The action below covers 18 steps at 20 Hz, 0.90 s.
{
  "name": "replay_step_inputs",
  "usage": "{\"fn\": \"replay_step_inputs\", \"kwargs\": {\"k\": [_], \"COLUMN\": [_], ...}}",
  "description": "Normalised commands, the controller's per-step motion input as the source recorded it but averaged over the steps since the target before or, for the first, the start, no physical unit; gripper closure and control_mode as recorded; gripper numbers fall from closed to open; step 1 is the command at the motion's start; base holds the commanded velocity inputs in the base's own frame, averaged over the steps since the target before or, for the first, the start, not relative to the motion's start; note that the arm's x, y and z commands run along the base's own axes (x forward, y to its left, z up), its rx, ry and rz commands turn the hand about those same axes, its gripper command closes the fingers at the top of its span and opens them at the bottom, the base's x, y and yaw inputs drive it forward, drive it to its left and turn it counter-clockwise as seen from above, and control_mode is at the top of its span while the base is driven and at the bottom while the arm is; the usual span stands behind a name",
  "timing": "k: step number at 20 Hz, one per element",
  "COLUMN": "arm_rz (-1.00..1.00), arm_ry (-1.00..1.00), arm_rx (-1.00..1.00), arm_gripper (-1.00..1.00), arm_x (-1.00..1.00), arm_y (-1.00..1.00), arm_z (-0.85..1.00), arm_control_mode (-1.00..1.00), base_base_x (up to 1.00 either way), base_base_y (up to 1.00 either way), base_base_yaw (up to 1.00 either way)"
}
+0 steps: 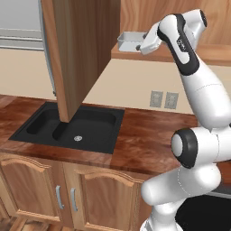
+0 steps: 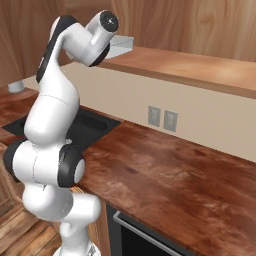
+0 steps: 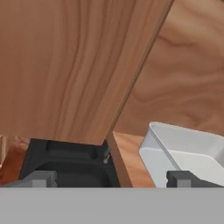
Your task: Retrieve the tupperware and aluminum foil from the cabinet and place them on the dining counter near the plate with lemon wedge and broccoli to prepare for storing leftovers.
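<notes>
One of the two things to fetch is in sight, and nothing has yet reached the dining table as far as these pictures show, so the task looks to be at its very start. At the left of the left base view the cabinet door (image 1: pixel 74 54) hangs swung open, its lower edge over the black sink (image 1: pixel 72 128) set in the wall table (image 1: pixel 144 140). Right of the door, in the upper middle of that frame, the tupperware (image 1: pixel 128 41) sits on the cabinet shelf (image 1: pixel 212 52) near its open end, upright and without a lid. Just right of it the hand (image 1: pixel 145 46) reaches in at shelf height, close beside the container; whether it touches cannot be told from here. In the right base view the arm's wrist covers most of the container, and a pale corner of it (image 2: pixel 120 47) peeks out at the upper middle. In the hand view the door fills the upper left, the sink lies at the lower left, and the tupperware stands at the lower right, with one dark fingertip (image 3: pixel 41 178) at the bottom left and the other in front of the container's near wall. The fingers stand wide apart and hold nothing. My judgement is that the grasp on the container's rim comes next; the aluminum foil, the carrying and both placings are all left.
</notes>
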Motion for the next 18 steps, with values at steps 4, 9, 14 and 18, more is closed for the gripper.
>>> {"fn": "replay_step_inputs", "kwargs": {"k": [4,9,14,18], "arm_rz": [0.05,0.05,0.05,0.05], "arm_ry": [0.00,0.04,0.02,0.00], "arm_rx": [0.00,0.00,0.00,0.00], "arm_gripper": [-1.00,-1.00,-1.00,-1.00], "arm_x": [0.35,0.31,0.30,0.28], "arm_y": [-0.10,-0.10,-0.09,-0.10], "arm_z": [-0.11,-0.11,-0.02,0.00], "arm_control_mode": [-1.00,-1.00,-1.00,-1.00], "base_base_x": [0.00,0.00,0.00,0.00], "base_base_y": [0.00,0.00,0.00,0.00], "base_base_yaw": [0.00,0.00,0.00,0.00]}}
